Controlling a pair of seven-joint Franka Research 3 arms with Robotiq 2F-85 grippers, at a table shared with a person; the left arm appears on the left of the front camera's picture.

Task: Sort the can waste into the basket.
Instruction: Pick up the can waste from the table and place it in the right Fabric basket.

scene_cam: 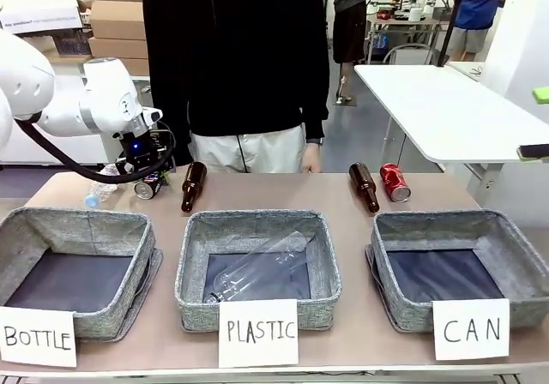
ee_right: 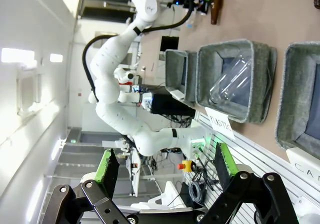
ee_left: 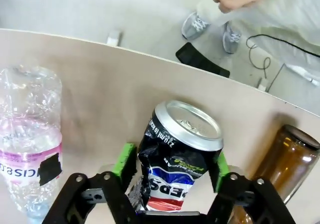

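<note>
Front view: white cards read "BOTTLE", "PLASTIC", "CAN"; the CAN basket [scene_cam: 459, 268] sits at the table's right front corner, the red can [scene_cam: 395, 182] behind it. Left wrist view: the left gripper [ee_left: 172, 171] straddles the dented Pepsi-printed black can [ee_left: 177, 161]; contact unclear. Right wrist view: the right gripper [ee_right: 165, 166] hangs spread, empty.

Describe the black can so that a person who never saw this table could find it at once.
Start from the BOTTLE basket at the robot's left. Behind it the left gripper straddles the black can, between a clear plastic bottle and a brown glass bottle. It alone is metal there: dented, silver-topped, with coloured print.
</note>
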